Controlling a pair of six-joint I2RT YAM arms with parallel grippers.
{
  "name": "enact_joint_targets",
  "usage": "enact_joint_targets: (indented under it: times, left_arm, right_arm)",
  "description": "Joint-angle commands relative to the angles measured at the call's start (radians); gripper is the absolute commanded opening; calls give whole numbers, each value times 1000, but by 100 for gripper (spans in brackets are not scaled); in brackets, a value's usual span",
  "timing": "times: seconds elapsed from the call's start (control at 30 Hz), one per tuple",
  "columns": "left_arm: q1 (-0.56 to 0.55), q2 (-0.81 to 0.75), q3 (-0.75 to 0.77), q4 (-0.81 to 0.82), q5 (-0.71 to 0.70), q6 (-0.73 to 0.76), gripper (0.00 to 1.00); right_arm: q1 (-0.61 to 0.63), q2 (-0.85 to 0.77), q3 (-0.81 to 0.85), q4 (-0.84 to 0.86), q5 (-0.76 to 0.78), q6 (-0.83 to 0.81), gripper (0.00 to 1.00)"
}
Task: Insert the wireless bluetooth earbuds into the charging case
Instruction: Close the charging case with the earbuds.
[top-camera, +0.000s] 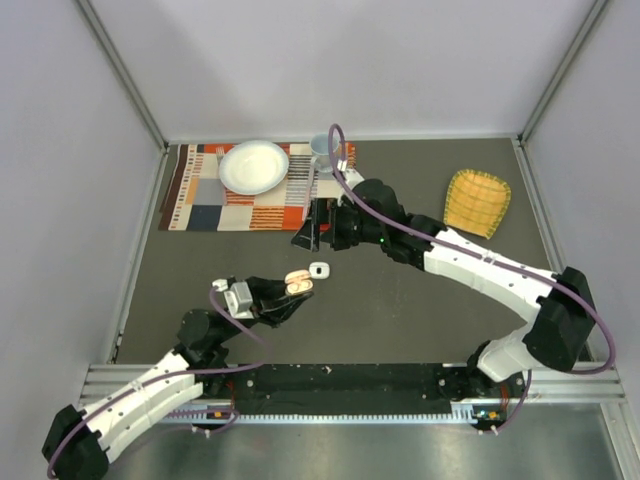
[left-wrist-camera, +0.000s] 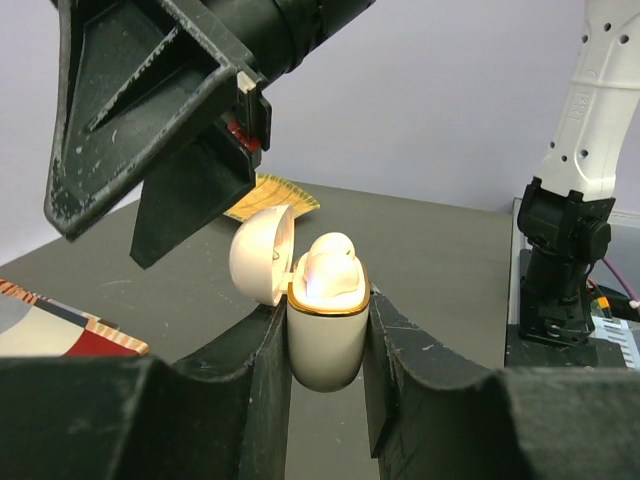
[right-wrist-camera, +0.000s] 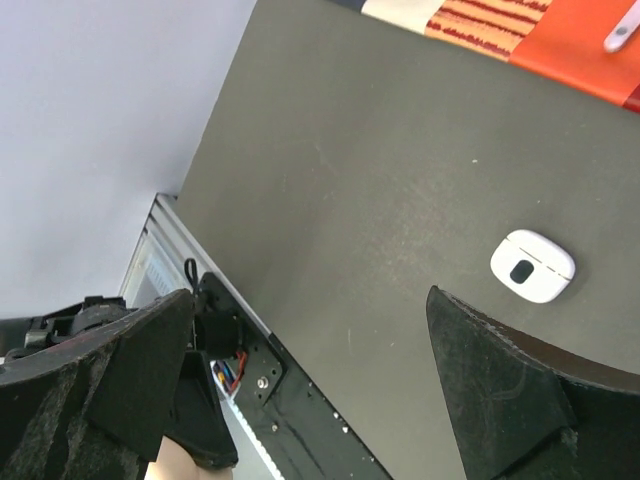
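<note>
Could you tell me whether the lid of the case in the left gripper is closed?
No, the lid stands hinged open beside the case clamped in the left gripper.

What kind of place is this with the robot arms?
Probably a robot lab test cell: a left arm and right arm bolted to a metal rail, plain pale walls boxing in a dark table, and props like a plate on a patterned mat.

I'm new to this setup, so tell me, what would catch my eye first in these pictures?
The open cream charging case is clamped upright in the left gripper, lid flipped back and an earbud showing at its gold rim. The right gripper hangs open just beyond it, near a closed white case on the dark table.
</note>
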Motion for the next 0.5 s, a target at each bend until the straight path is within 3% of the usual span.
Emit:
enact_joint_targets:
  times: [0.0, 0.47]
  left_arm:
    - [0, 14, -41, 68, 30, 18, 0]
    - [0, 48, -41, 93, -18, 1, 0]
  right_arm:
    - [-6, 27, 65, 14, -80, -11, 99]
    - [11, 27, 68, -68, -112, -56, 99]
